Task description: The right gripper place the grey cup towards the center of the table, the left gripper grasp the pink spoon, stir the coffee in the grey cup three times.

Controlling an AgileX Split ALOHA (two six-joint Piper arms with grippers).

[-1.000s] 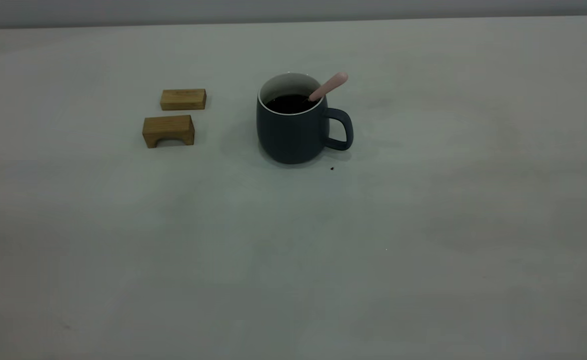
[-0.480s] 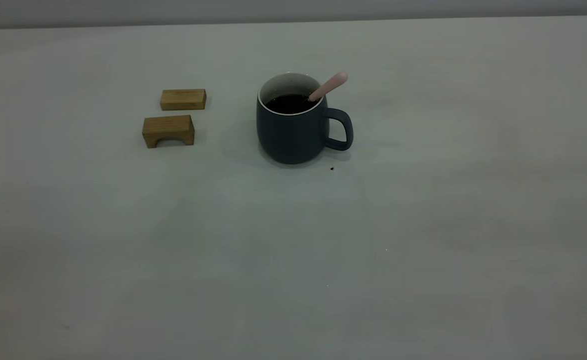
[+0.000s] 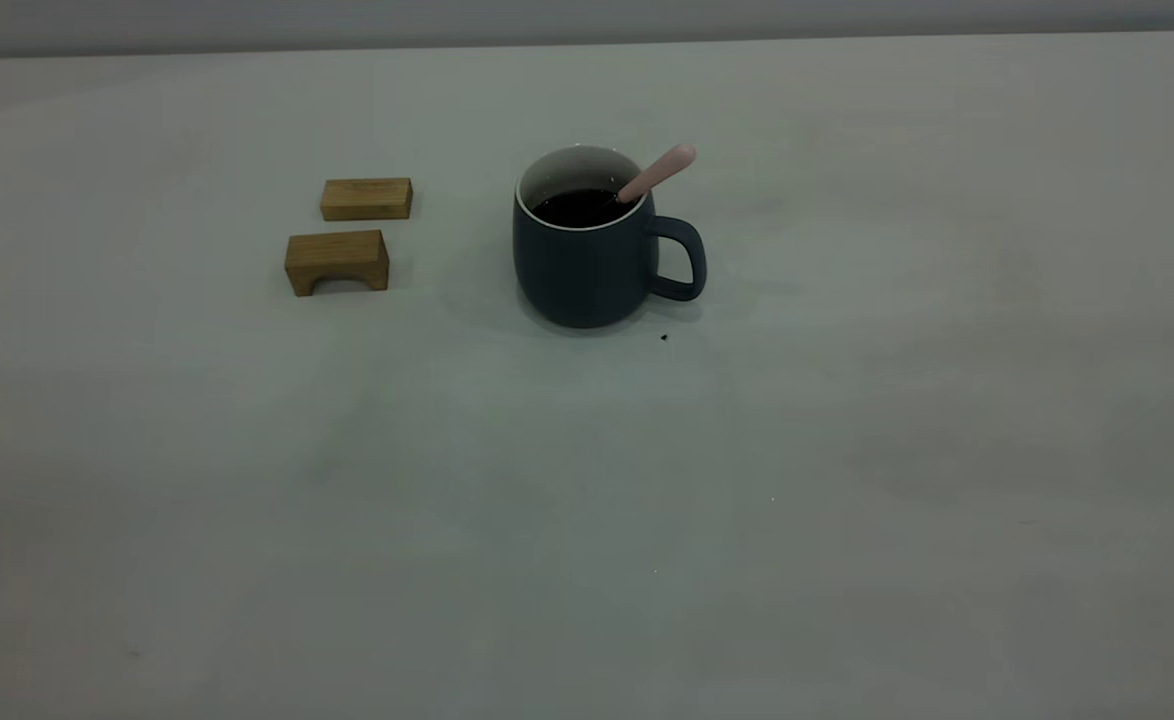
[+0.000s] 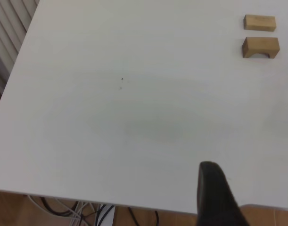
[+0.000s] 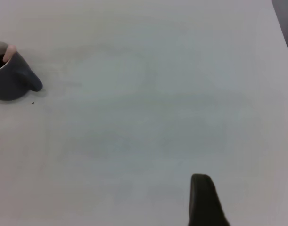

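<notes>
The cup point(image 3: 587, 262) stood upright near the middle of the worktop point(image 3: 847, 450), coffee point(image 3: 577, 207) inside, the spoon point(image 3: 655, 173) leaning on its rim above the handle. Two wooden blocks point(image 3: 352, 230) lay to its left. Both grippers point(image 4: 247, 197) point(image 5: 207, 200) hung well clear at the worktop's edges; their jaws were mostly open.

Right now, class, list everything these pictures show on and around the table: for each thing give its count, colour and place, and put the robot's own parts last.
Squat blue-grey mug: one, white inside, near the table's middle, handle toward the right arm's side.
Coffee: one dark disc, inside the mug.
Slim pink-handled spoon: one, standing in the coffee, leaning on the rim above the handle.
Tan wooden blocks: two, on the left arm's side of the mug; a plain bar farther back, an arched one nearer.
Small dark speck: one, by the mug's base.
Pale grey-white table: one, under everything.
Cables: several, dark and white, below the table edge.
Left gripper: dark fingers, over the table edge.
Right gripper: one dark finger showing, away from the mug.
</notes>
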